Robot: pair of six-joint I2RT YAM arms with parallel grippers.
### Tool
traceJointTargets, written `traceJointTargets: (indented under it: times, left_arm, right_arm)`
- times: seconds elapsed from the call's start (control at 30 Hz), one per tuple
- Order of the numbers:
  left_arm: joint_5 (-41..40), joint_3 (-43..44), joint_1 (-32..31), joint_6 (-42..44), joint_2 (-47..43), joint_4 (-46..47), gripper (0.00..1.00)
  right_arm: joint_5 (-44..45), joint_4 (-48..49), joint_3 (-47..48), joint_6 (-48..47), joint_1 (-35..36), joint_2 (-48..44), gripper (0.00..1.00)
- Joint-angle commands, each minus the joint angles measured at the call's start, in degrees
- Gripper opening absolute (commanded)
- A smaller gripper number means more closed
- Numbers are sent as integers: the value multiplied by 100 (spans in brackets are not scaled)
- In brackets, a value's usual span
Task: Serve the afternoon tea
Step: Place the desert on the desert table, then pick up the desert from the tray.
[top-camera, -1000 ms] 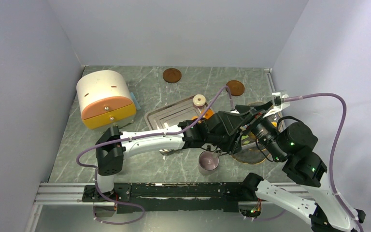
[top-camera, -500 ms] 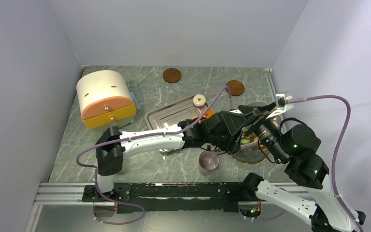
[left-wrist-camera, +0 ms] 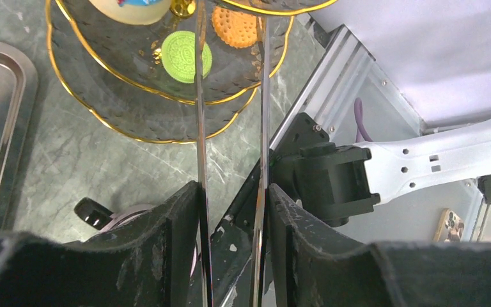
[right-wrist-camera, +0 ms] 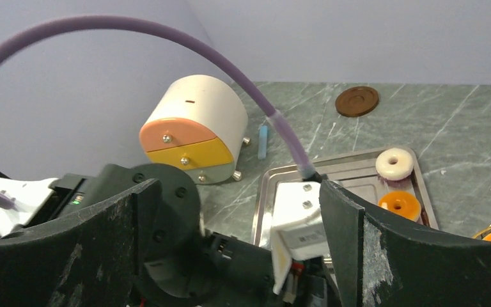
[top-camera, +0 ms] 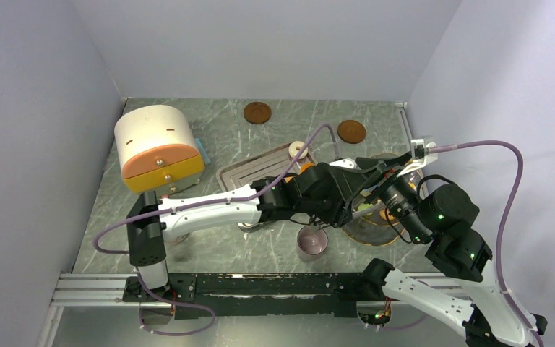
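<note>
On the marble counter [top-camera: 224, 130] the left end effector [left-wrist-camera: 230, 192], clamping tongs [left-wrist-camera: 199, 115] over the stand [left-wrist-camera: 102, 102] and its green biscuit [left-wrist-camera: 186, 56], crowds the wide-open, empty right end effector [right-wrist-camera: 236, 192], so the arms could collide.

Pale lavender walls [top-camera: 260, 43] enclose a green-grey marbled tabletop [top-camera: 224, 123] under even light.

Left of the left tool [left-wrist-camera: 230, 192], its own finger hides all of the mug [left-wrist-camera: 134, 211] but the handle and a sliver of rim. The tongs [left-wrist-camera: 200, 128] in its grip run off the top edge, tips unseen. Beyond the tool, a cream-coloured piece [left-wrist-camera: 131, 7] is cropped there too.
</note>
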Motion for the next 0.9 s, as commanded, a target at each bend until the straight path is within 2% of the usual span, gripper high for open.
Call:
traceJointTargets:
  times: [0.0,0.5,0.87]
  left_arm:
    - [-360,-134,-31,58,-415,-78,46]
    - [-1348,-1208,-31,-141,-1409,-589,45]
    - [-2228,-1310,217,-156,-1802,-1355,46]
  right_arm:
    - [5,-56,176,0,-4,29,98]
    - [148,-203,330,-68,2,148,97]
    - [17,-60,167,31,-6,97,97]
